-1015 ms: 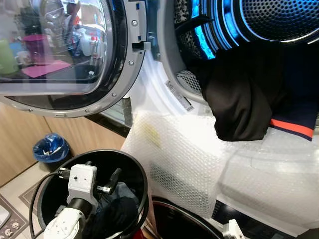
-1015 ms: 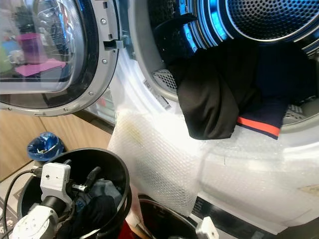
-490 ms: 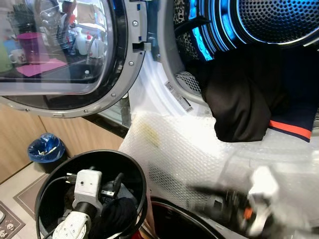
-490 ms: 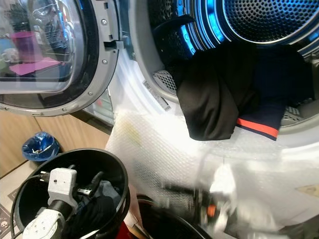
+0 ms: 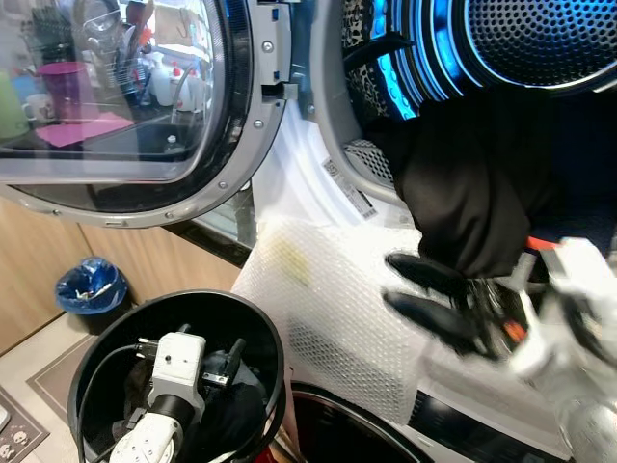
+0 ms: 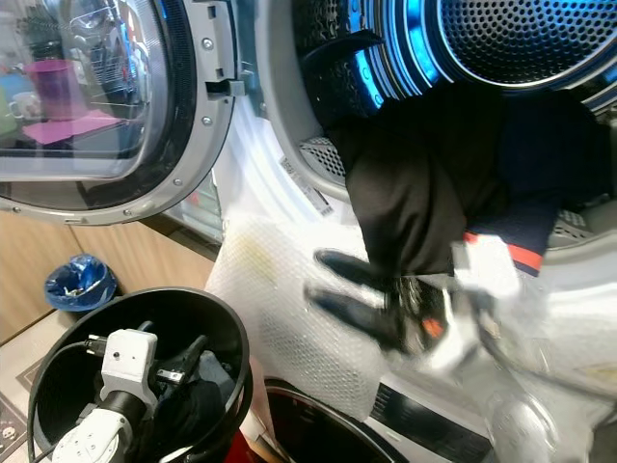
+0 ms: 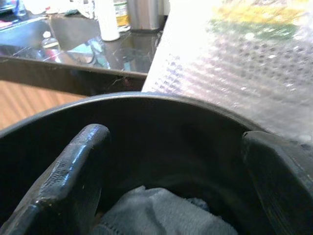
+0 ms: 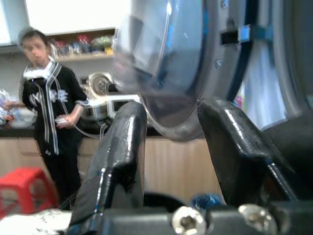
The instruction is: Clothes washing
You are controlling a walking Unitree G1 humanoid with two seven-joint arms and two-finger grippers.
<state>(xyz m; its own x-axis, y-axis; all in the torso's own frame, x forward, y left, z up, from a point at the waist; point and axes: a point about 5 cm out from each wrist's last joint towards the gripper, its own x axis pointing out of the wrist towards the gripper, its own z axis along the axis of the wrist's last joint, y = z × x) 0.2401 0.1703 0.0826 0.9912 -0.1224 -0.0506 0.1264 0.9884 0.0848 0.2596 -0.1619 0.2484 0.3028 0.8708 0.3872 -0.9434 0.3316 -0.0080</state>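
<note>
Front-loading washing machine with round glass door (image 5: 116, 96) swung wide open on the robot's left, blue-lit perforated steel drum (image 5: 540, 39) open at upper right. Black garment (image 5: 472, 183) draped out of the drum mouth over the lower rim, beside it a dark navy garment with an orange-red stripe (image 6: 525, 256) (partly hidden behind the right arm). Sheet of clear bubble wrap (image 5: 337, 309) taped over the white machine front below the opening.

Right gripper (image 5: 424, 294) raised in front of the bubble wrap, just below the hanging hem of the black garment, motion-blurred; two long black fingers (image 6: 347, 309) spread apart, pointing toward the door side, nothing between them. In the right wrist view, fingers parted with the door rim seen through the gap and a person in a black jacket standing far off in the room.

Left gripper (image 5: 222, 362) lowered inside the round black plastic bucket (image 5: 260, 338) standing on the floor below the door. Left fingers (image 7: 73, 181) wide apart in the left wrist view, directly above a grey cloth (image 7: 156, 215) lying in the bucket, not closed on it.

Small bin lined with a blue bag (image 5: 92, 289) on the floor against the wooden cabinet, left of the bucket.
</note>
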